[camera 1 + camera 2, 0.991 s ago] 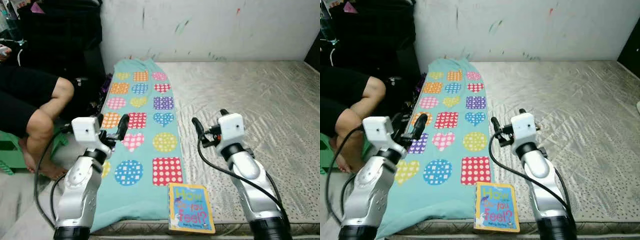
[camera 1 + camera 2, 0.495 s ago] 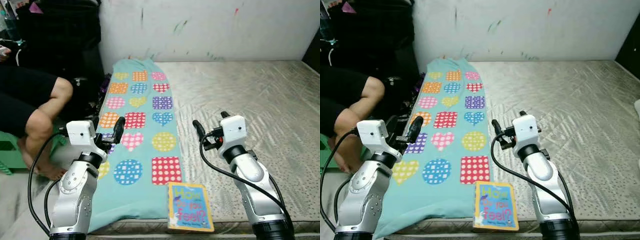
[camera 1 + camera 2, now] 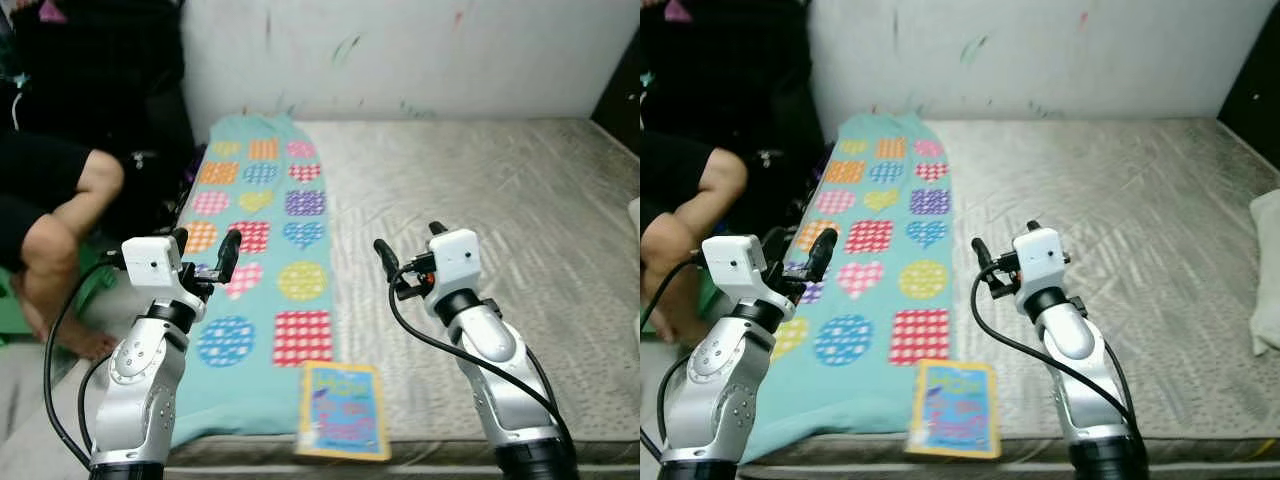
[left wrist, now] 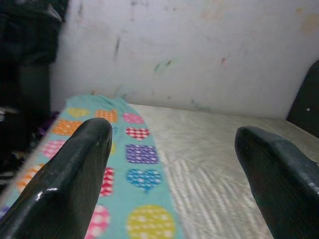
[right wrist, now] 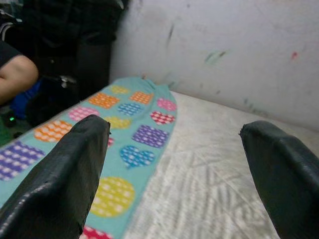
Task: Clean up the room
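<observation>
You had one book (image 3: 343,411) to deal with; it lay flat at the near edge of the mattress (image 3: 520,200), just beside the near right corner of one teal blanket (image 3: 262,250) patterned with dotted hearts, circles and squares. Your two grippers were both raised over the bed and held nothing. The left gripper (image 3: 205,247) hung above the blanket's left side with its jaws spread wide, and the right gripper (image 3: 408,247) hung above bare mattress, well behind the book, its jaws likewise apart. One person's bent leg (image 3: 60,215) showed at the left beside the bed. One white pillow (image 3: 1266,270) lay at the mattress's right edge.
</observation>
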Available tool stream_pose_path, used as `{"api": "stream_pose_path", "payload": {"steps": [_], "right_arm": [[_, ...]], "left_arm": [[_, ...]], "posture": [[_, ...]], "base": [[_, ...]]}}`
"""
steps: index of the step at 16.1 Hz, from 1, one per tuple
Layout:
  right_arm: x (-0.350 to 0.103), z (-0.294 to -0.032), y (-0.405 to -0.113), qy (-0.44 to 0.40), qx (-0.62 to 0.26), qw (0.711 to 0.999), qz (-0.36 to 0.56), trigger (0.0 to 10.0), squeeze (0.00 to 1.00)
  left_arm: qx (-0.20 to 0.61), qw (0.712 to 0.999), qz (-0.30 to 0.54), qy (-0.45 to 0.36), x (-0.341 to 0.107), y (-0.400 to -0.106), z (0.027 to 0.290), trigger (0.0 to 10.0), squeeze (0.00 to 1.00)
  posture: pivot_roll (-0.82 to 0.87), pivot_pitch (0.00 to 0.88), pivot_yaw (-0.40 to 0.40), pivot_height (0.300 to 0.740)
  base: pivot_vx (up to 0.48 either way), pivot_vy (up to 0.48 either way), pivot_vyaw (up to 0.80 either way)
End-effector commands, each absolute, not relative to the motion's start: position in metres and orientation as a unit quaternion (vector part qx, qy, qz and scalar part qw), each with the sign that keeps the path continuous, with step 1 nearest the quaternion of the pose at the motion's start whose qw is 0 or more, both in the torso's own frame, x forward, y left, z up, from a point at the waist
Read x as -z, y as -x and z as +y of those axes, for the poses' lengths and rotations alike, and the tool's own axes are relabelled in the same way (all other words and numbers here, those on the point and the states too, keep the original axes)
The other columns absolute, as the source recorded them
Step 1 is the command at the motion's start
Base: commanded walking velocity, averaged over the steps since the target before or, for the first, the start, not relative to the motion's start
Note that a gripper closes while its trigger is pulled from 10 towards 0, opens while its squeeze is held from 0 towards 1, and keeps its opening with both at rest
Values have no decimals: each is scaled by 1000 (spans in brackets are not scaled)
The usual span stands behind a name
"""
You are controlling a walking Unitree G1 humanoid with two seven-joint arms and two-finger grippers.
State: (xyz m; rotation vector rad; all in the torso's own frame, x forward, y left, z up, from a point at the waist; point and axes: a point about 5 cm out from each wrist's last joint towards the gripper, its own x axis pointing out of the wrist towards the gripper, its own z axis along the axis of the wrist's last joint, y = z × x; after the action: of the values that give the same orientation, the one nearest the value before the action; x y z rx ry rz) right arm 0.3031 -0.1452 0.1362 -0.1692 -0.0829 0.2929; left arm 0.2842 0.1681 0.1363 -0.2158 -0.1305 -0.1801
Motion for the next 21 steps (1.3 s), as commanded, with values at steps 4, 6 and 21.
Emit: {"api": "stream_pose_path", "payload": {"steps": [4, 6, 21], "right_arm": [[-142, -149, -305, 85, -140, 985, -49, 10000, 0], [-142, -147, -305, 85, -142, 985, -49, 10000, 0], [-142, -142, -308, 91, -154, 982, -52, 10000, 0]], "left_arm": [[97, 988, -60, 108, -136, -285, 162, 10000, 0], [97, 988, -61, 108, -136, -285, 162, 10000, 0], [99, 988, -61, 105, -136, -287, 161, 10000, 0]], "posture": [[-28, 0, 21, 740], [-27, 0, 19, 740], [-21, 0, 18, 740]], "base": [[0, -295, 0], [0, -296, 0], [0, -273, 0]]}}
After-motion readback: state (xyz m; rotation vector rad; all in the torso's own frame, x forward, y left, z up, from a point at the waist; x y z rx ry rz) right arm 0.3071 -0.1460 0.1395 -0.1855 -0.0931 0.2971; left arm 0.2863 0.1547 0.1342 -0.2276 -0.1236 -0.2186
